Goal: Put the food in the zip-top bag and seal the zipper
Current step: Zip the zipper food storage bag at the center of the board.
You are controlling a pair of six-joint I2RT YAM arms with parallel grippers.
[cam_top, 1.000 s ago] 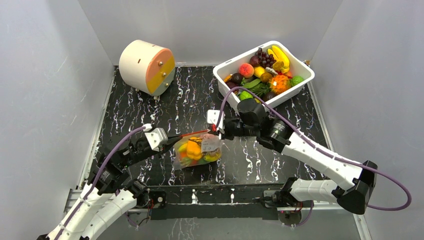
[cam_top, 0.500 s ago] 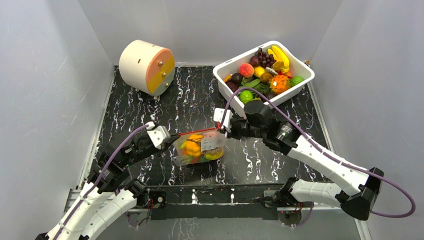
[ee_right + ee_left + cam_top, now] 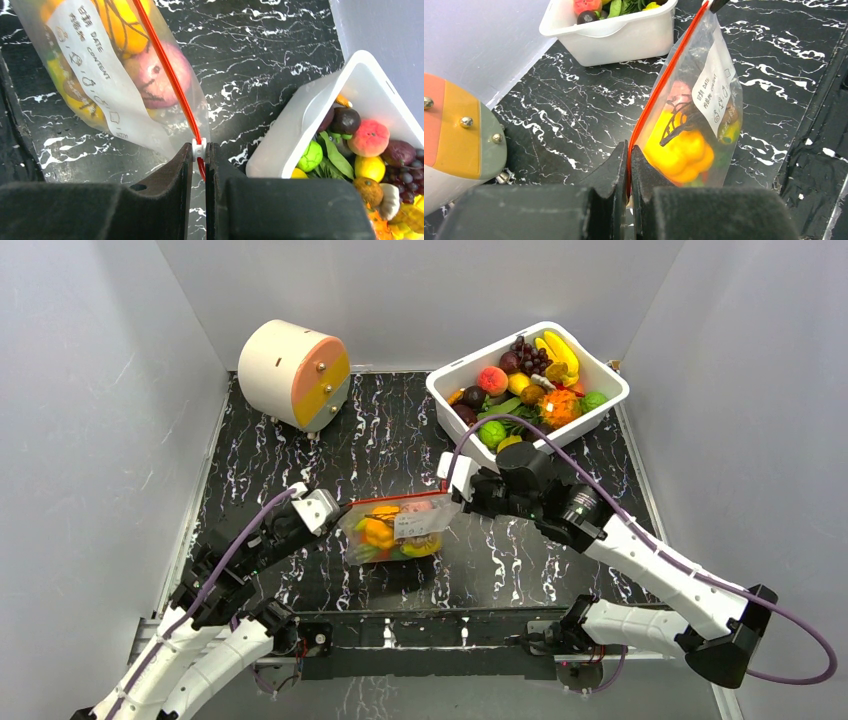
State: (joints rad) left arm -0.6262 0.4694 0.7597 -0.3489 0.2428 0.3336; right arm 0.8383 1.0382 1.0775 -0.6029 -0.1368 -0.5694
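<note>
A clear zip-top bag [image 3: 395,532] hangs stretched between two robot arms above a black marbled tabletop [image 3: 300,455]. The bag already holds several pieces of toy food [image 3: 679,152], among them a yellow piece and a pinkish one. The left jaws are pressed together on one end of the orange-red zipper [image 3: 392,503], and the right jaws are pinched on the other end. The strip runs as one thin straight line between them, so the seal looks closed along most or all of its length, though the last stretch inside the right jaws is hidden. By that reading the filling is done and the sealing is at or near its finish; what is left would be letting go. A white tub [image 3: 598,412] at the far right holds many more toy fruits.

The overhead view alone shows both arms pulling the bag taut. Only the right wrist view shows a small white slider [image 3: 199,147] sitting between its jaws. The right wrist view shows the bag's white printed label [image 3: 716,87] most clearly. No view settles whether the bag's bottom touches the tabletop.
</note>
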